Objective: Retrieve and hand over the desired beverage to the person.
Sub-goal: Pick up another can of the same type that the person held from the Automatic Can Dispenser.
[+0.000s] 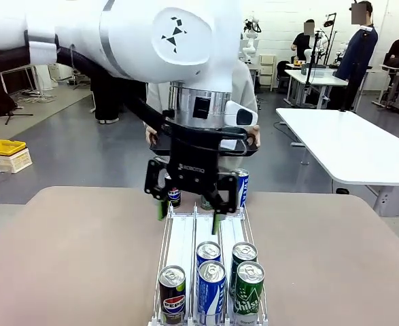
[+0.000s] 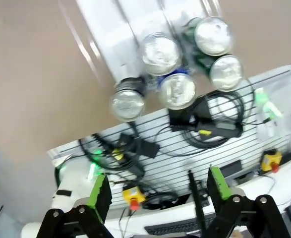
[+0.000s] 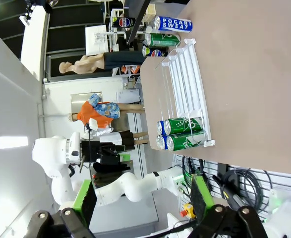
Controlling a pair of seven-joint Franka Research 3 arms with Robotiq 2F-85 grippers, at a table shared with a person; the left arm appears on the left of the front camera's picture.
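Note:
A white three-lane rack (image 1: 182,238) on the brown table holds several cans at its near end: a black Pepsi (image 1: 172,293), two blue cans (image 1: 211,288) and two green cans (image 1: 249,288). Three more cans stand past its far end, among them a Pepsi (image 1: 175,195) and a Pocari Sweat (image 1: 242,187). My left gripper (image 1: 189,214) hangs open over the rack's far half. From the left wrist I see the can tops (image 2: 177,90) beyond my open left gripper (image 2: 159,191). My right gripper (image 3: 143,196) is open and holds nothing. The person (image 1: 245,85) stands behind my left arm, mostly hidden.
The rack (image 3: 187,89) lies sideways in the right wrist view, well away from that gripper. Bare tabletop (image 1: 70,258) spreads on both sides of the rack. A white table (image 1: 349,142) stands at the back right, a yellow box (image 1: 3,147) on the floor at left.

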